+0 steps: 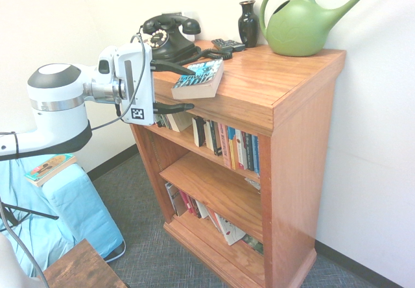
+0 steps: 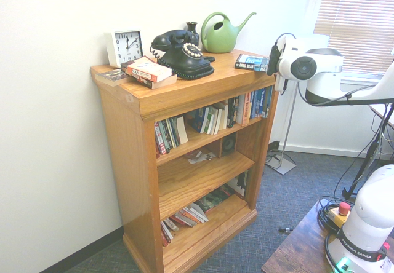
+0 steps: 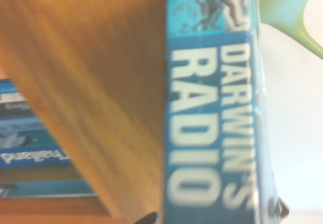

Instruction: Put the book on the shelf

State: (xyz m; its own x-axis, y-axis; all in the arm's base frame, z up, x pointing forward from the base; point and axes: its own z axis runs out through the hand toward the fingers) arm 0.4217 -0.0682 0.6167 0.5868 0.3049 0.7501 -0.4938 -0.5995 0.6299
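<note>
We see the gripper (image 1: 176, 87) level with the shelf's (image 1: 285, 100) top board, pointing roughly horizontal at the book (image 1: 199, 79). Fingers are spread wide, one above and one below, nothing between them yet. The book lies flat on the top board near its front edge, at the end nearest the arm, with its spine facing the gripper; the wrist view shows that spine (image 3: 214, 113) close up, title "DARWIN'S RADIO". The upper finger sits about at the cover's height, the lower one just under the board's overhang, so we judge the opening straddles board edge and book rather than book alone; whether the upper finger touches the cover we cannot tell. The book's long axis runs along the front edge and a little back toward the wall, across the line the gripper points along. One arm only, so no choice there. Counts: one target book, one phone (image 1: 166, 38), one vase (image 1: 248, 23), one watering can (image 1: 305, 22), one clock (image 2: 125, 47), a small stack of books (image 2: 146, 72) at the far end, three tiers, the upper and lower ones part-filled with books. Book is on top, not yet in a tier.
</note>
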